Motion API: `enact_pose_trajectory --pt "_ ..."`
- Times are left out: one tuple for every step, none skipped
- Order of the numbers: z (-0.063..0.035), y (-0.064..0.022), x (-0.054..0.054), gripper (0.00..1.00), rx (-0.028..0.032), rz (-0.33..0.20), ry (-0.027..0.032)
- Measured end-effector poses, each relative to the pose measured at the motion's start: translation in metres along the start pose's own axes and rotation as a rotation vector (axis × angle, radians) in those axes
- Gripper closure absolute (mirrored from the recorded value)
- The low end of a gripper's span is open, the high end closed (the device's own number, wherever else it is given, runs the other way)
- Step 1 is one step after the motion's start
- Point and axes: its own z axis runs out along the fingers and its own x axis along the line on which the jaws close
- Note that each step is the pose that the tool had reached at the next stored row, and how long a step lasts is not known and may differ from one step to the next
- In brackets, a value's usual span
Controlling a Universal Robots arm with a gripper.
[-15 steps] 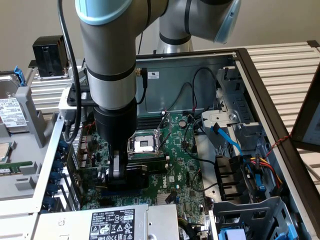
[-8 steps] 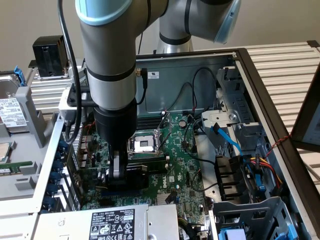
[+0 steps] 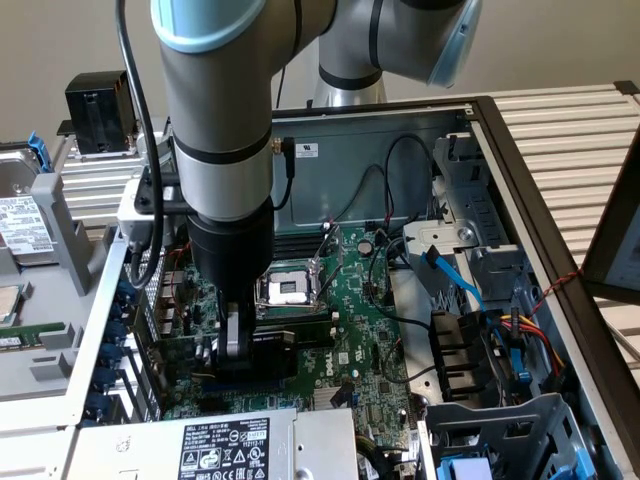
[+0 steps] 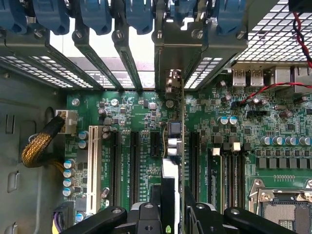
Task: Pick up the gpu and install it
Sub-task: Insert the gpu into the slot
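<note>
The gpu [image 4: 171, 146] appears edge-on in the wrist view, standing upright above the green motherboard [image 4: 131, 122] between two black expansion slots. Its silver bracket end [image 4: 168, 63] reaches the rear slot openings of the case. My gripper [image 4: 173, 214] is shut on the card, one finger [image 4: 146, 217] on each side. In the exterior view my gripper [image 3: 245, 350] is low inside the open computer case, with the black card [image 3: 278, 355] under it, close to the motherboard [image 3: 350, 320]. I cannot tell whether the card's edge sits in a slot.
Blue slot latches [image 4: 97, 14] line the case's rear wall. A CPU socket [image 3: 285, 290] lies just beyond the card. The power supply [image 3: 215, 440] is in front, and a drive cage [image 3: 500, 440] with cable bundles [image 3: 490, 330] stands at the exterior view's right. A yellow braided cable [image 4: 36, 146] curves beside a white slot [image 4: 92, 156].
</note>
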Motion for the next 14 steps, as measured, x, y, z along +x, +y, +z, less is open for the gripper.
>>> enact_pose_trajectory --pt "0.0 0.0 0.0 0.73 0.0 0.0 0.0" --pt "0.0 0.0001 0.0 0.73 0.0001 0.0 0.0" --pt "0.0001 0.0001 0.0 0.73 0.0 0.0 0.0001" --pt "0.0003 0.0001 0.0 0.73 0.0 0.0 0.0" --pt "0.0005 0.0001 0.0 0.73 0.0 0.0 0.0001" --pt "0.001 0.0 -0.0001 0.73 0.0 0.0 0.0001" --pt "0.0013 0.0 -0.0001 0.73 0.0 0.0 0.0002" --pt "0.0017 0.0 0.0 0.73 -0.0001 0.0 0.0004" --pt "0.0019 0.0 0.0 0.73 -0.0002 0.0 0.0006" --pt "0.0021 0.0 0.0 0.73 -0.0001 0.0 0.0006" --pt "0.0023 -0.0001 0.0 0.73 -0.0001 0.0 0.0006" --pt "0.0025 -0.0001 0.0 0.73 0.0 0.0 0.0005" --pt "0.0026 -0.0001 0.0 0.73 0.0 0.0 0.0005" --pt "0.0026 -0.0001 0.0 0.73 0.0 0.0 0.0005"
